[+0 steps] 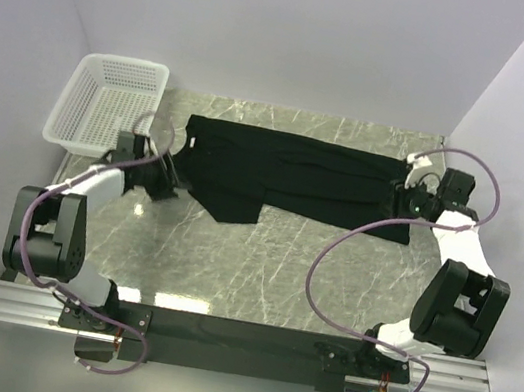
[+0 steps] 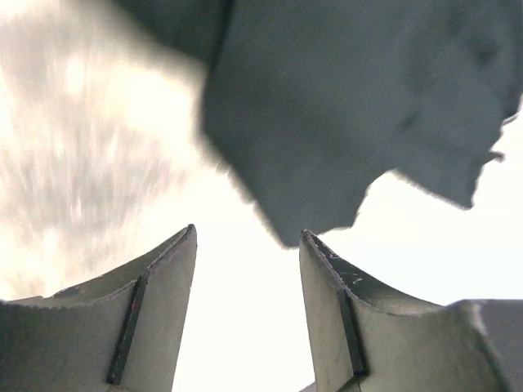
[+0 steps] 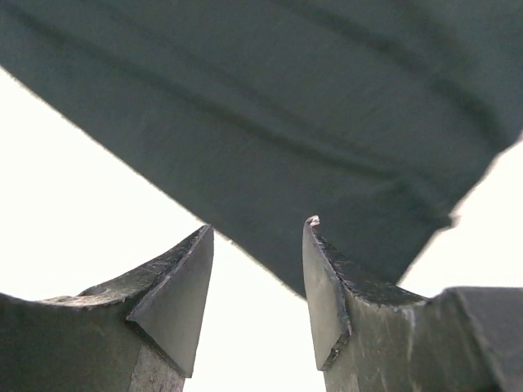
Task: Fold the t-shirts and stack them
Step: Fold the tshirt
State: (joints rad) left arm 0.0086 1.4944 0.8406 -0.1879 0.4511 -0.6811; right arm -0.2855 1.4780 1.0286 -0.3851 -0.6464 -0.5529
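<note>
Checking in: which step are you on?

Me: Mid-fold, as I read it. The t-shirt (image 1: 296, 177) lies flat on the table (image 1: 269, 268) as a long dark band across the upper middle of the top view. Its left end is near the white basket (image 1: 106, 103), and one flap hangs lower at the band's left-centre. I can make out only one shirt, so stacking looks some way off.

Desk: And the hands?

Me: Both empty. The left gripper (image 2: 248, 237) has its fingers parted with bare table between them. A corner of cloth sits just above the tips in its wrist view (that picture is blurred, so I won't swear whether it touches the right-hand finger). The right gripper (image 3: 259, 229) is spread the same way. The shirt's edge crosses the upper part of its frame and comes right up to the tip of its right-hand finger, but nothing is pinched.

Desk: Next move?

Me: My guess is to deal with that low flap, then take the two ends and fold the band crosswise. Either way, each arm has to get a finger under a thin edge lying flat on stone. Both should close and lift together, or the band will drag askew.
</note>
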